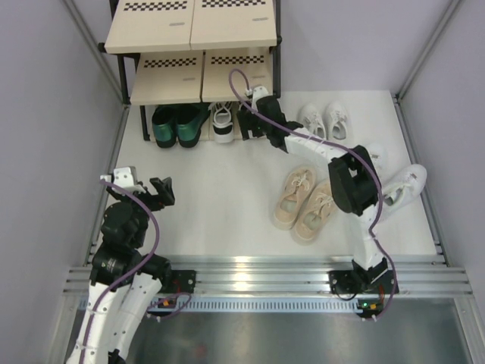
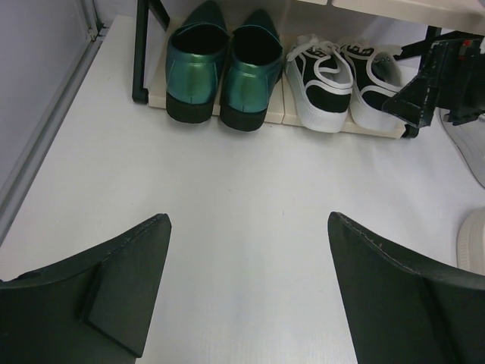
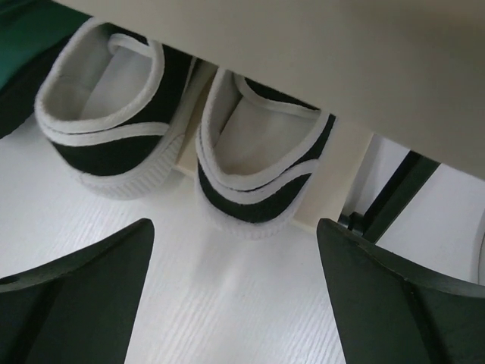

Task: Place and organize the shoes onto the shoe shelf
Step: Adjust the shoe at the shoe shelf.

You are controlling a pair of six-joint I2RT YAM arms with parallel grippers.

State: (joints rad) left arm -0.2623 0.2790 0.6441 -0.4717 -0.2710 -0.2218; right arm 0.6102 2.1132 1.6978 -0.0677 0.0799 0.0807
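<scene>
The right jaws stand released, their fingers spread wide with nothing held between them. Directly ahead of them, close but apart, are the heels of the black-and-white laced sneakers. The pair sits side by side on the bottom tier of the shoe shelf, toes pointing inward. A beige board of the shelf runs just above the jaws, and a black shelf leg stands ahead of the right-hand finger. The dark green shoes sit on the same tier, just left of the sneakers.

Behind the right jaws, along the right arm, the other shoes lie on the white tabletop. The small white sneakers are just to the right of the jaws. The beige laced sneakers are well behind the jaws. The larger white sneakers are further right, and the arm partly hides one of them.

The left jaws are also released and empty, held over bare tabletop with their fingers far apart. The green shoes are well ahead of them, heels toward the jaws. The black-and-white sneakers are ahead and to the right.
</scene>
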